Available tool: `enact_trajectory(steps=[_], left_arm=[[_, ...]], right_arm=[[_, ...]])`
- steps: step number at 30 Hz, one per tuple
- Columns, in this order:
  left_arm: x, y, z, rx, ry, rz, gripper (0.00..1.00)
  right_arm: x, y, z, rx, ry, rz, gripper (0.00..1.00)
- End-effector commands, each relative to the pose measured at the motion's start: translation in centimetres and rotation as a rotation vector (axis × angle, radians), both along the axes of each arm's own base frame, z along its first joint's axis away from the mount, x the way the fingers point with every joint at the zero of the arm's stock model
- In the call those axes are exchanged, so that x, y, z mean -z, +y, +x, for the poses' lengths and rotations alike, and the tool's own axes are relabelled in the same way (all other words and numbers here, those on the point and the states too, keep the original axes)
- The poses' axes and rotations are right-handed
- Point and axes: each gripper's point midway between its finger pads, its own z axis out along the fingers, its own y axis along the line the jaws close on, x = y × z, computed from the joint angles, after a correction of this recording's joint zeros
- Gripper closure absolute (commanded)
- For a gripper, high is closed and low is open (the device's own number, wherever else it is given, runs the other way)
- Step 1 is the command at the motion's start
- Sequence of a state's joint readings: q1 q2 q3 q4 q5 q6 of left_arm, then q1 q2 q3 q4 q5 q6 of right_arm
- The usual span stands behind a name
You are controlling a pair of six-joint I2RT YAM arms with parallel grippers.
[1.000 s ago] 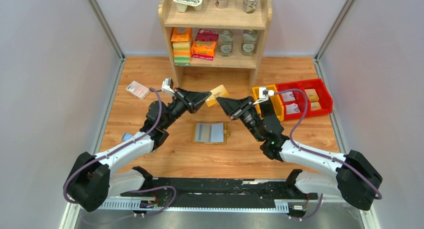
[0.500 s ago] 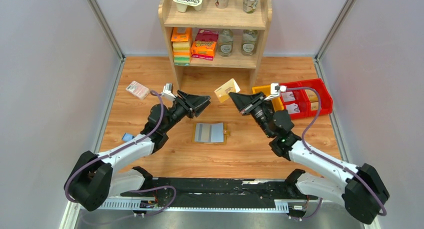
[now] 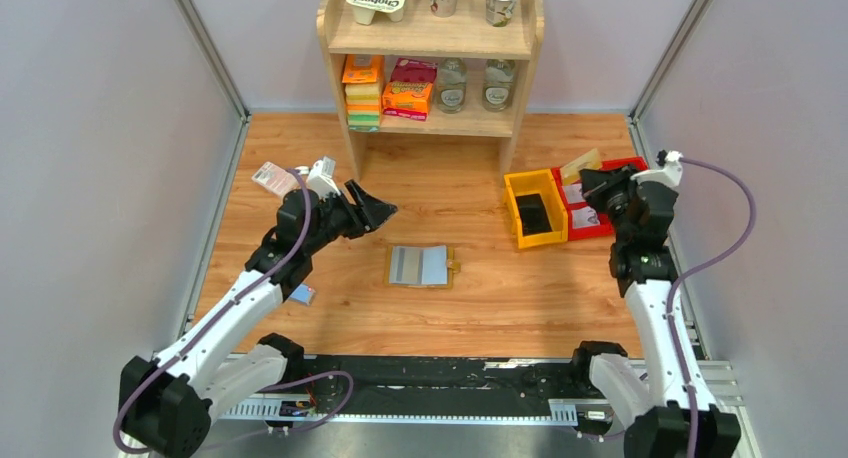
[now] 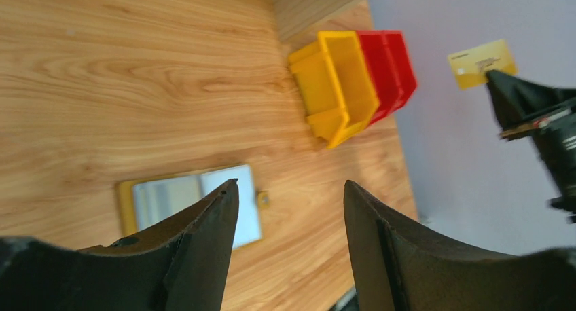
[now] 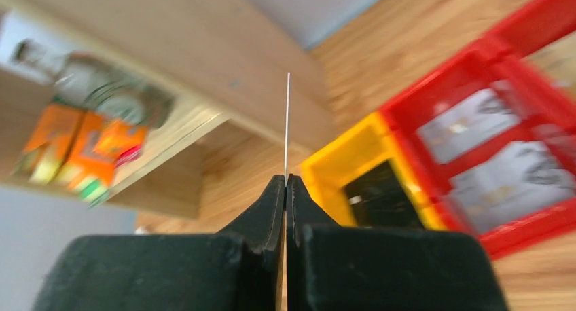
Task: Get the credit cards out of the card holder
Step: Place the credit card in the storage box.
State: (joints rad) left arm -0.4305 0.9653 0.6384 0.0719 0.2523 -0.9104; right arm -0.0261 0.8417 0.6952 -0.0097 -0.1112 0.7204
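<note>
Right end effector [image 5: 286,180] pinched on credit card [image 5: 287,121] | left end effector [image 4: 289,187] spread wide, empty

Bright even light, soft shadows; right wrist view heavily blurred, left sharper.

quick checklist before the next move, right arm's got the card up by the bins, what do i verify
1. Grip on the card by the right gripper: ok, jaws shut on its lower edge.
2. Is the left gripper free: ok, open, nothing between its jaws.
3. Is the card holder open and flat on the table: ok.
4. More cards in the card holder: cannot tell, slots too small to read.
5. Which bin lies under the card: cannot tell. The top view puts it by the red bin, which sits beside the yellow bin.
</note>
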Motion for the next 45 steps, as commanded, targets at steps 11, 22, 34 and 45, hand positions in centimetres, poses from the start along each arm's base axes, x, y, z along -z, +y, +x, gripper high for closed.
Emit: enact_trajectory(steps=[11,22,34,45], left_arm=[[2.0,6.3,-2.4,-0.041,-0.081,0.465,0.32],[2.4,6.5,-2.3,-0.038,-0.085,0.487,0.32],[2.9,5.9,-2.2,-0.011,-0.068,0.478,0.32],[2.9,5.4,-2.1,0.003,-0.061,0.465,0.32]], right_arm=[[6.6,-15.9,5.2,0.314,0.326,-0.287,1.00],[11.4,-20.4,7.8,0.286,0.441,-0.278,1.00],[16.5,-19.2,10.1,0.140,0.488,-0.121,1.00],[18.1,-18.2,8.6,0.142,0.514,0.001,0.99]])
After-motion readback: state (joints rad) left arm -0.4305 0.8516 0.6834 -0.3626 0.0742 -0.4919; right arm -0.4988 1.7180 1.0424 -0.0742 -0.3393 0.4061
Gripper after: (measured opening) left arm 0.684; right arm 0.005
